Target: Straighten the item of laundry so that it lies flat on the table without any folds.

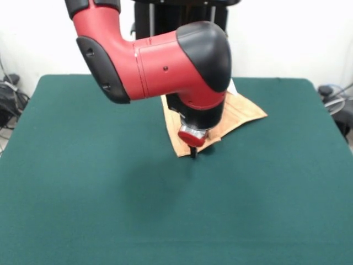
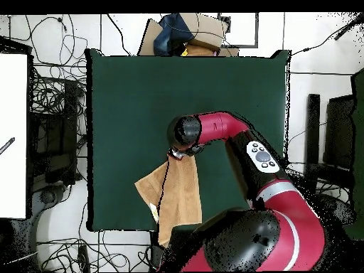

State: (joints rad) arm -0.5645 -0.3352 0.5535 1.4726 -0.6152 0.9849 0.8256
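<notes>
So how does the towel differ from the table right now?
The towel is light orange-brown, the table dark green. The towel is far smaller, covering only a patch near one edge of the table. The towel lies skewed to the table's edges. The gripper is down at a towel corner.

The towel (image 1: pixel 242 113), light orange-brown, lies folded over on the green table (image 1: pixel 83 193), its pointed corner right under the gripper (image 1: pixel 193 153), the rest spreading away behind it, with a white tag showing.
</notes>
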